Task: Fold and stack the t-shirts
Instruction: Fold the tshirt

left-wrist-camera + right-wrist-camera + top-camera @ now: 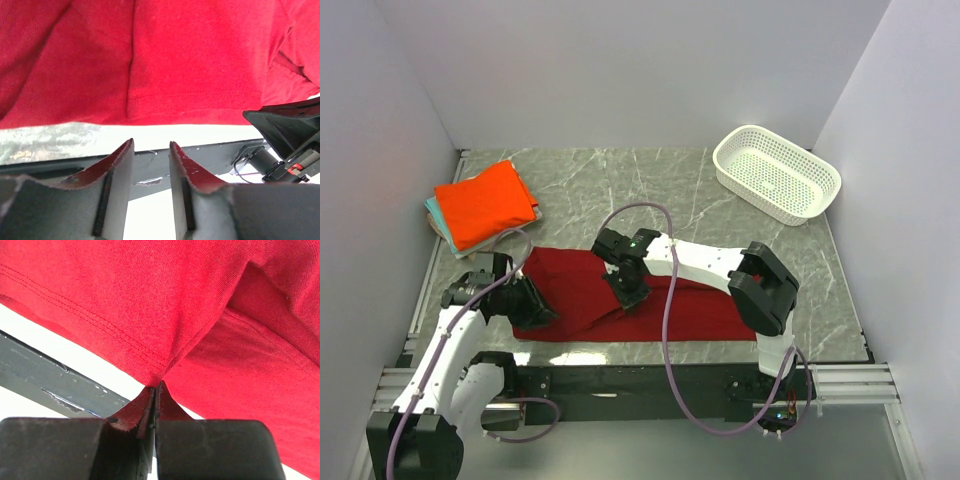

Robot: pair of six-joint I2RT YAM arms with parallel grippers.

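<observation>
**Red shirt pinched at its middle, orange one on the pile**

The crimson t-shirt (582,290) lies stretched in a long band along the near edge of the marble-patterned table (650,185), running from the left arm to the right arm's elbow. The right gripper (630,293) is down on the middle of it. From the right wrist camera, the right gripper (155,388) has its jaws pressed together on a fold of the crimson t-shirt (150,305), and the cloth draws up to a peak at the fingertips, with a stitched hem running past on the left.

The left gripper (535,305) sits at the shirt's left end, pointing across it. In its own wrist view the left gripper (150,145) has its fingers (117,165) apart with a plain gap between them and no cloth in it. The crimson t-shirt (175,65) fills the upper part of that view, beyond the fingertips.

At the far left of the table the orange t-shirt (485,203) lies folded into a rectangle on top of a small pile. A teal t-shirt (430,207) shows as a thin edge under it, and a tan t-shirt (447,240) shows at the bottom. This pile is apart from the red shirt.

The white perforated basket (776,173) stands at the far right corner, well apart from both shirts
</observation>
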